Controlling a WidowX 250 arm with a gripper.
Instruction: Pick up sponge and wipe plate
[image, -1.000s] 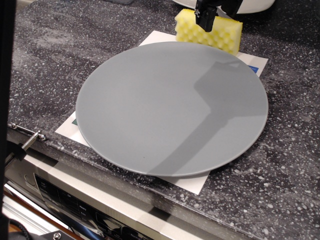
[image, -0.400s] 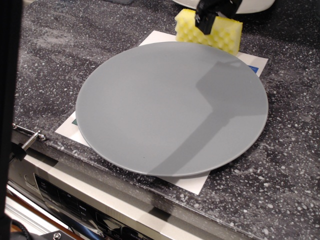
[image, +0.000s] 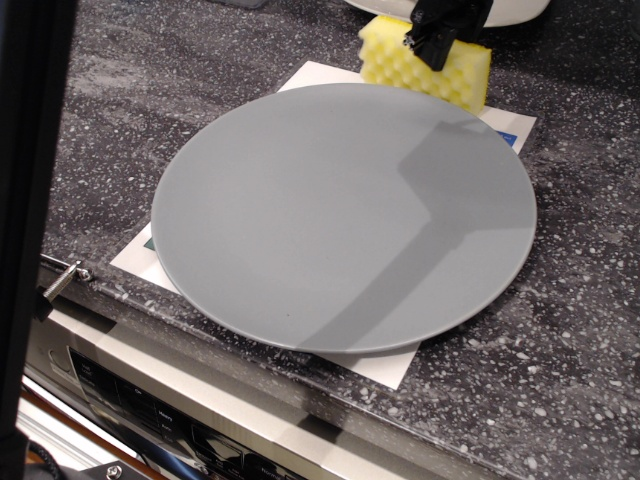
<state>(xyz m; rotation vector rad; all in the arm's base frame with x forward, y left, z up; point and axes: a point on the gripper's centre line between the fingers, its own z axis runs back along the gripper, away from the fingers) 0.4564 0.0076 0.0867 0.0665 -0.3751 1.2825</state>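
While the arm is over it, sponge (image: 428, 68): at 1 o'clock off the plate rim, on the paper sheet (image: 505, 122).
Gripper (image: 440, 28): black, on the sponge top; closure cannot be told.
Plate (image: 343, 215): flat on the desk (image: 580, 300).

The tool (image: 437, 38) is matte black and blocky, in front of a glossy white rounded dish (image: 505, 12).

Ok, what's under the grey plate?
A white paper sheet lies under the plate on the speckled counter; only its corners show. Its printed middle is hidden by the plate.
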